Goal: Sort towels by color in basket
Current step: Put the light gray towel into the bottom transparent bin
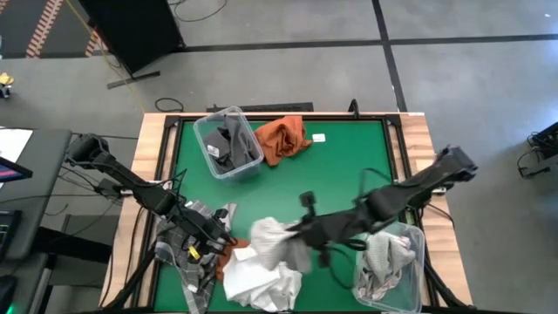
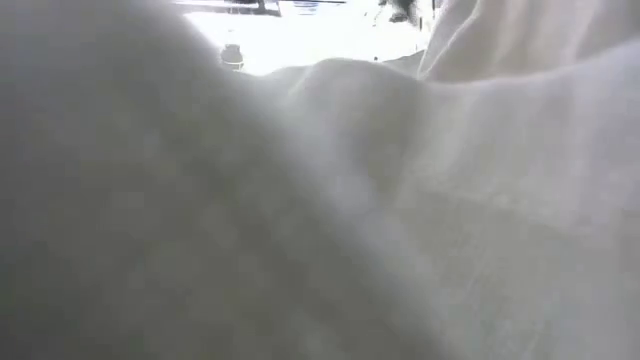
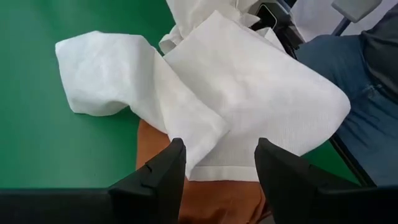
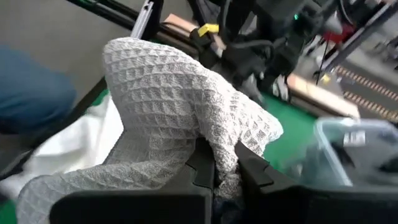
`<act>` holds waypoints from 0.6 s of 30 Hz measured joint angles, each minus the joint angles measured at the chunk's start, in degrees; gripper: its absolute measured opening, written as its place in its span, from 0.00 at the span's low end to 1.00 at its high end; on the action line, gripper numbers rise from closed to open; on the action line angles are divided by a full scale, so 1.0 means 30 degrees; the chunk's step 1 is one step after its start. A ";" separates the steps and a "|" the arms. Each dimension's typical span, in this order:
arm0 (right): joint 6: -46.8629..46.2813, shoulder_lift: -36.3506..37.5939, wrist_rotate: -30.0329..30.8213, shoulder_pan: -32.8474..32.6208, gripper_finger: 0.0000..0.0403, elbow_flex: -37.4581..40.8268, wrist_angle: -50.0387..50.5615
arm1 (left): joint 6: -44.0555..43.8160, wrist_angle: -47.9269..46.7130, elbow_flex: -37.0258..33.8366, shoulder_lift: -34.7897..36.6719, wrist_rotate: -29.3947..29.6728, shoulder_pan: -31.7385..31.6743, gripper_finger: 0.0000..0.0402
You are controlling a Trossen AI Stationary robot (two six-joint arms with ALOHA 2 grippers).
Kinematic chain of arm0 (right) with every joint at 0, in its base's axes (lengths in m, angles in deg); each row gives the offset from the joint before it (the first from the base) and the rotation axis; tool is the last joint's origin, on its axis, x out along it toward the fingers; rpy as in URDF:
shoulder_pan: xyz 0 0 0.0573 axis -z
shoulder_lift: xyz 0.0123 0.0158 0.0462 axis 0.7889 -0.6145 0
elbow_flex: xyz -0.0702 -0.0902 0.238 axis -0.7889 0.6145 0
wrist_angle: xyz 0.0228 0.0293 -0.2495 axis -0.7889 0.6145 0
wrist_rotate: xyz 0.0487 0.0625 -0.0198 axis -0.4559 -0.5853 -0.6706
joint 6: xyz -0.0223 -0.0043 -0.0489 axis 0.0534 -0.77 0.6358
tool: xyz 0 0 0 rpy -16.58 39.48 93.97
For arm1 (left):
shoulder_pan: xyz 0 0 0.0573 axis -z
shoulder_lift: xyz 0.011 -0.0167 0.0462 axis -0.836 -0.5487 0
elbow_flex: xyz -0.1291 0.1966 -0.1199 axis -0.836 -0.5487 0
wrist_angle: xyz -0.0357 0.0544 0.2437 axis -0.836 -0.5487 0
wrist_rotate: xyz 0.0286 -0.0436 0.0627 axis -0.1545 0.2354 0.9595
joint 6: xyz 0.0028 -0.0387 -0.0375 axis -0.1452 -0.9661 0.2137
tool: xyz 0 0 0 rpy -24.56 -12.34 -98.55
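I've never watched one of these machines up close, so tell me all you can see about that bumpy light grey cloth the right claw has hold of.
The waffle-weave towel is a soft, pale grey-white cloth with a raised grid of little squares. The right claw is shut on a fold of it, so it bunches up in a hump and drapes down on both sides. From above it shows near the table's front middle, over a heap of plain white towels, between the left claw and a clear plastic bin at the front right. Whether it touches the heap I cannot tell.
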 joint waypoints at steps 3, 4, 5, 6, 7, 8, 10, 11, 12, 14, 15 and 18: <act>-0.2216 0.1525 0.0375 -0.0815 0.12 0.0000 0.3198 | 0.0296 0.0012 0.0000 0.0000 0.0000 0.0000 0.45; -0.3167 0.1959 0.0578 -0.1134 0.12 0.0000 0.4227 | 0.0406 0.0007 0.0000 0.0000 0.0000 0.0000 0.45; -0.4106 0.2374 0.0770 -0.1448 0.12 0.0000 0.5246 | 0.0484 0.0007 0.0000 0.0000 0.0000 0.0000 0.45; -0.5158 0.2790 0.0935 -0.1785 0.12 0.0000 0.6322 | 0.0529 0.0014 0.0000 0.0000 0.0000 0.0000 0.45; -0.6233 0.3145 0.1010 -0.2136 0.12 0.0000 0.7272 | 0.0560 0.0014 0.0005 0.0000 0.0000 0.0000 0.45; -0.7353 0.3528 0.1121 -0.2492 0.12 0.0000 0.8148 | 0.0565 0.0015 0.0000 0.0000 0.0000 0.0000 0.45; -0.9702 0.4139 0.1247 -0.3237 0.12 0.0000 0.9890 | 0.0657 0.0021 0.0007 0.0000 0.0000 0.0000 0.45; -1.0876 0.4362 0.1249 -0.3625 0.12 0.0000 1.0676 | 0.0718 0.0028 0.0007 0.0000 0.0000 0.0000 0.45; -1.1997 0.4534 0.1253 -0.4007 0.12 0.0000 1.1418 | 0.0775 0.0029 0.0007 0.0000 0.0000 0.0000 0.45; -1.4228 0.4740 0.1245 -0.4826 0.12 0.0000 1.2950 | 0.0783 0.0032 0.0007 0.0000 0.0009 0.0000 0.45; -1.5382 0.4780 0.1245 -0.5250 0.12 0.0000 1.3826 | 0.0783 0.0043 0.0007 0.0000 0.0049 -0.0003 0.45; -1.9231 0.4747 0.1221 -0.6381 0.12 0.0000 1.6700 | 0.0790 0.0036 0.0007 0.0000 0.0081 -0.0051 0.45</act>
